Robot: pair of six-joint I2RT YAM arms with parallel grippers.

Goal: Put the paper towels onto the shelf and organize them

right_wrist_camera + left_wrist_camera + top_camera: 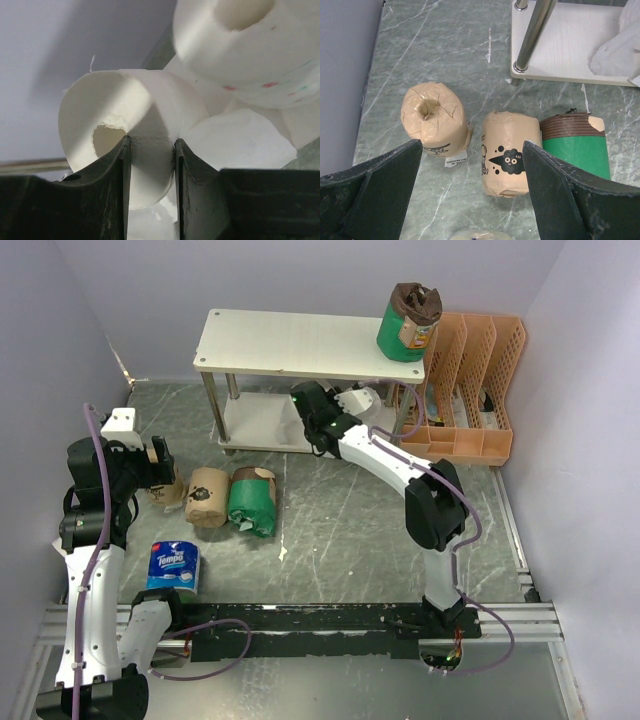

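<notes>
My right gripper [335, 408] reaches under the shelf's top board [290, 340] and is shut on the wall of a bare white roll [100, 120] over the lower tier [255, 420]. A second white roll [240, 50] lies against it. A green roll with a brown top [408, 318] stands on the top board. My left gripper [472, 180] is open and empty above an upright tan roll [432, 117], a lying tan roll [506, 152] and a lying green roll [575, 147]. The blue Tempo roll [175, 568] stands near the left arm.
An orange slotted file rack [470, 390] stands right of the shelf. A shiny post leg [532, 35] and the lower board's corner [570, 50] are just beyond the floor rolls. Grey walls close in on the left, back and right.
</notes>
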